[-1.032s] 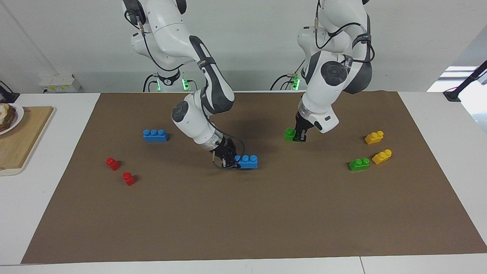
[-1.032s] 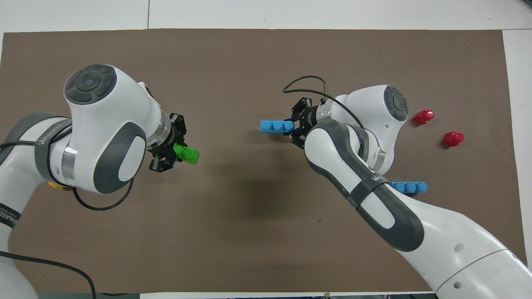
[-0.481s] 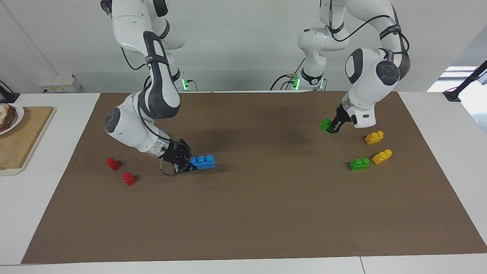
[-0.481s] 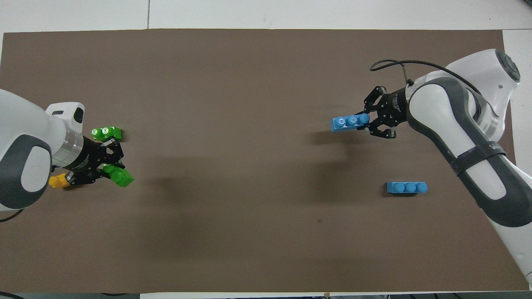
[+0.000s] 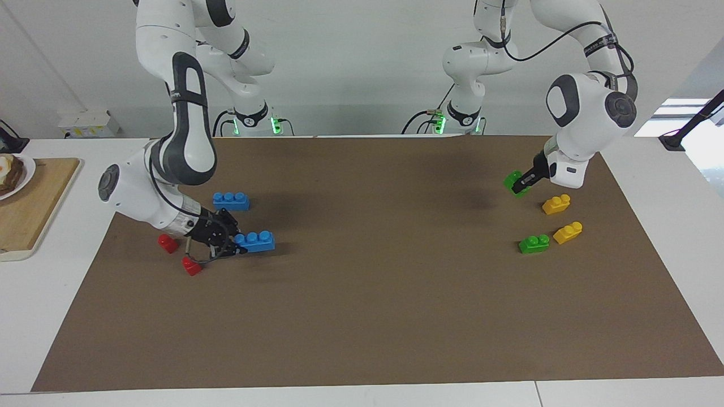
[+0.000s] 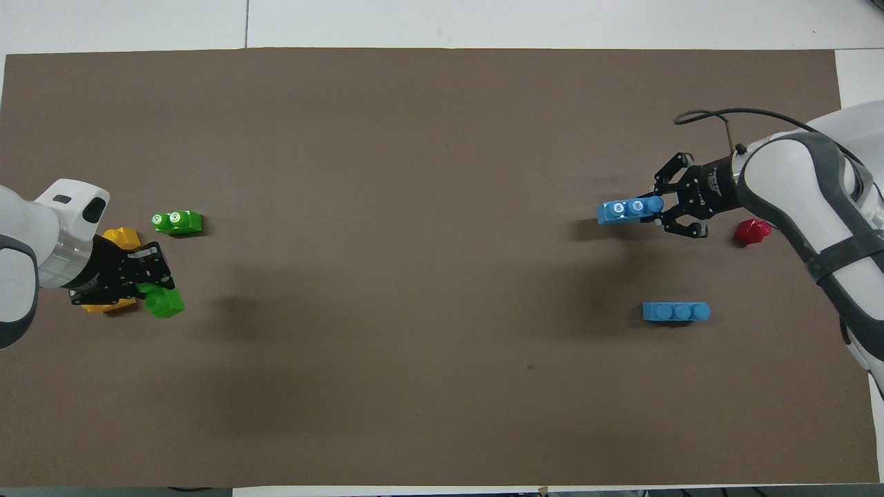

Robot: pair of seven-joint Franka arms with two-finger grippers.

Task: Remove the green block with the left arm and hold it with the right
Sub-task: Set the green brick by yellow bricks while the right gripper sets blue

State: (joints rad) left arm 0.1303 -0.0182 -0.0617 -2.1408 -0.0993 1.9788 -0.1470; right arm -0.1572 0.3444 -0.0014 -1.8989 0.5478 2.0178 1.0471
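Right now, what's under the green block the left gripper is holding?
The green block held up in the left gripper has only bare brown mat below it. A yellow brick lies beside that spot; in the overhead view the gripper covers part of it.

We see the little green block (image 5: 515,182) held up in the air.

It is bright green and tipped on a slant, pinched in the left gripper (image 5: 523,183) over the brown mat (image 5: 362,316), near the left arm's end of the table. We think its studs face away from us, but we can't be sure.
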